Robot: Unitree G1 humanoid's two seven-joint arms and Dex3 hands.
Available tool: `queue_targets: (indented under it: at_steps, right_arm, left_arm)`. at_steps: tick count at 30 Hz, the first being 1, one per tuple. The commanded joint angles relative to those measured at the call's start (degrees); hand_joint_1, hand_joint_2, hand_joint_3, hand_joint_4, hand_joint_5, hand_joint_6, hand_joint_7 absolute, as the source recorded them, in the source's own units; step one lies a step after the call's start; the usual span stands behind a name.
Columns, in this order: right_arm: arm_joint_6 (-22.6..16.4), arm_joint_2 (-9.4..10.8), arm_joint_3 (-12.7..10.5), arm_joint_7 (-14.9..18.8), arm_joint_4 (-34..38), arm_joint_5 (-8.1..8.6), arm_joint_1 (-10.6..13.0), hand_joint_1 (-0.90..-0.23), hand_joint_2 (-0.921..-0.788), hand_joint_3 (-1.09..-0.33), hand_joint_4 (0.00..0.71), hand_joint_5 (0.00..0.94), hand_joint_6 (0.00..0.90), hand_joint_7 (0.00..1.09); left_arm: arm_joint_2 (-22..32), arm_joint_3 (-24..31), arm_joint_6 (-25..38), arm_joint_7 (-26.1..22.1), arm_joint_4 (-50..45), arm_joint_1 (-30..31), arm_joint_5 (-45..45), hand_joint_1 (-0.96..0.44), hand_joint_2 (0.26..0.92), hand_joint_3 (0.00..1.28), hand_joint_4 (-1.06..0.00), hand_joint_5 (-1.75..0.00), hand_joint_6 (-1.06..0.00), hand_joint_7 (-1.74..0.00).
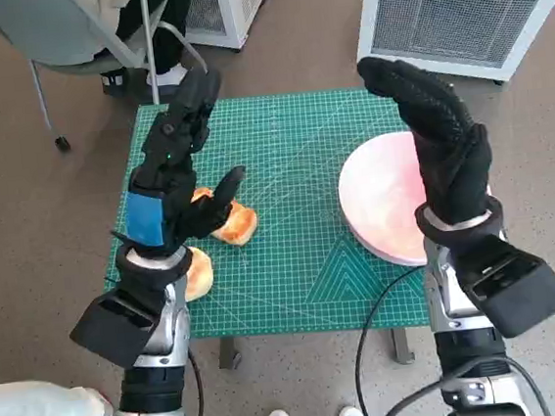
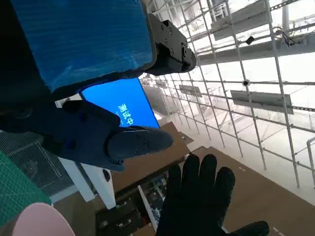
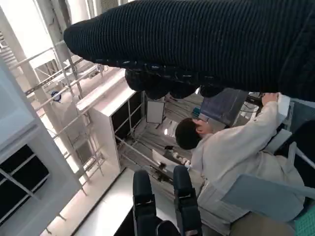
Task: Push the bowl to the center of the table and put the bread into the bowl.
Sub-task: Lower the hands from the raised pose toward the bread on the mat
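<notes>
From the head view, the pink bowl (image 1: 380, 198) sits at the green mat's (image 1: 282, 149) right edge, the right hand (image 1: 444, 148) raised above it with fingers apart, holding nothing. The bread (image 1: 235, 224) lies left of the bowl, under the raised, empty left hand (image 1: 180, 168). Pushing seems not yet begun; next, the right hand must drop beside the bowl's outer rim.

In the left wrist view, spread fingers (image 2: 133, 142) point up at the ceiling, the bowl's rim (image 2: 39, 221) in the corner.

The right wrist view shows the glove and a seated person (image 3: 231, 152).

A small table topped with a green gridded cutting mat (image 1: 302, 255) carries a shallow pink round bowl (image 1: 380, 198) near its right edge and two golden-brown bread rolls (image 1: 235, 227) well left of the bowl.
</notes>
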Motion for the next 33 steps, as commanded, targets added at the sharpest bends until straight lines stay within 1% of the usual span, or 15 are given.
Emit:
queue_targets:
  at_steps: [1, 4, 8, 10, 13, 14, 18, 19, 22, 27, 29, 33]
  right_arm:
    - [-0.84, -1.64, -1.63, 0.57, 2.17, 0.73, 1.42, -0.558, -0.921, -0.791, 0.333, 0.063, -0.001, 0.71]
    - [-2.11, -2.95, -3.24, 0.51, 4.64, 1.07, 1.02, -0.559, -0.921, -0.793, 0.333, 0.062, -0.001, 0.71]
    - [-3.84, -4.42, -5.65, -0.92, 8.47, 0.54, 0.33, -0.558, -0.921, -0.802, 0.333, 0.061, -0.001, 0.70]
    - [-4.40, -5.14, -7.11, -2.35, 10.73, 0.00, 0.03, -0.553, -0.921, -0.811, 0.331, 0.060, -0.001, 0.69]
    - [-5.05, -6.28, -9.43, -5.75, 14.66, -1.47, -0.32, -0.542, -0.921, -0.829, 0.328, 0.061, -0.001, 0.69]
    - [-5.26, -6.81, -10.29, -7.38, 16.50, -2.17, -0.48, -0.539, -0.921, -0.835, 0.327, 0.062, -0.001, 0.70]
    - [-6.08, -8.32, -12.34, -11.66, 22.25, -3.80, -1.13, -0.531, -0.921, -0.851, 0.324, 0.066, -0.001, 0.72]
    - [-6.27, -8.63, -12.67, -12.42, 23.49, -4.04, -1.31, -0.530, -0.921, -0.852, 0.322, 0.066, -0.001, 0.72]
    - [-6.65, -10.41, -13.96, -15.35, 30.03, -4.57, -2.29, -0.527, -0.921, -0.853, 0.314, 0.064, -0.001, 0.73]
    - [-6.57, -12.54, -15.10, -19.48, 39.14, -5.31, -3.73, -0.510, -0.921, -0.854, 0.302, 0.060, -0.001, 0.72]
    - [-6.10, -13.16, -15.33, -20.76, 42.27, -5.28, -4.18, -0.505, -0.921, -0.859, 0.297, 0.056, -0.001, 0.71]
    - [-4.76, -13.51, -15.82, -21.52, 46.92, -4.24, -4.87, -0.498, -0.921, -0.865, 0.285, 0.046, -0.001, 0.69]
  left_arm:
    - [0.25, -0.07, -0.41, 0.09, -0.70, 0.71, 0.67, -0.42, 0.921, 0.39, -0.33, 0.00, -0.39, -0.04]
    - [0.10, -0.21, -0.32, 0.05, -0.98, 0.90, 0.56, -0.42, 0.921, 0.39, -0.33, 0.00, -0.39, -0.04]
    - [0.05, -0.28, -0.29, -0.11, -1.04, 1.10, 0.37, -0.42, 0.921, 0.39, -0.33, 0.00, -0.39, -0.04]
    - [0.12, -0.23, -0.38, -0.27, -0.92, 1.17, 0.16, -0.42, 0.921, 0.39, -0.33, 0.00, -0.39, -0.04]
    - [0.17, -0.20, -0.36, -0.40, -1.04, 1.33, -0.03, -0.42, 0.921, 0.39, -0.33, 0.00, -0.39, -0.04]
    - [0.22, -0.15, -0.38, -0.40, -1.03, 1.38, -0.03, -0.42, 0.921, 0.39, -0.33, 0.00, -0.39, -0.04]
    - [0.34, 0.02, -0.47, -0.41, -0.88, 1.50, -0.02, -0.42, 0.921, 0.39, -0.33, 0.00, -0.39, -0.04]
    - [0.36, 0.05, -0.46, -0.40, -0.87, 1.51, -0.02, -0.42, 0.921, 0.39, -0.33, 0.00, -0.39, -0.04]
    - [0.31, 0.10, -0.45, -0.13, -0.94, 1.64, 0.22, -0.42, 0.921, 0.39, -0.33, 0.00, -0.39, -0.04]
    - [0.26, 0.19, -0.64, 0.13, -0.81, 1.75, 0.46, -0.42, 0.921, 0.39, -0.33, 0.00, -0.39, -0.04]
    - [0.23, 0.20, -0.56, 0.19, -0.88, 1.80, 0.43, -0.42, 0.921, 0.39, -0.33, 0.00, -0.39, -0.04]
    - [0.09, 0.06, -0.19, 0.42, -1.23, 1.89, 0.58, -0.41, 0.921, 0.39, -0.33, 0.00, -0.39, -0.04]
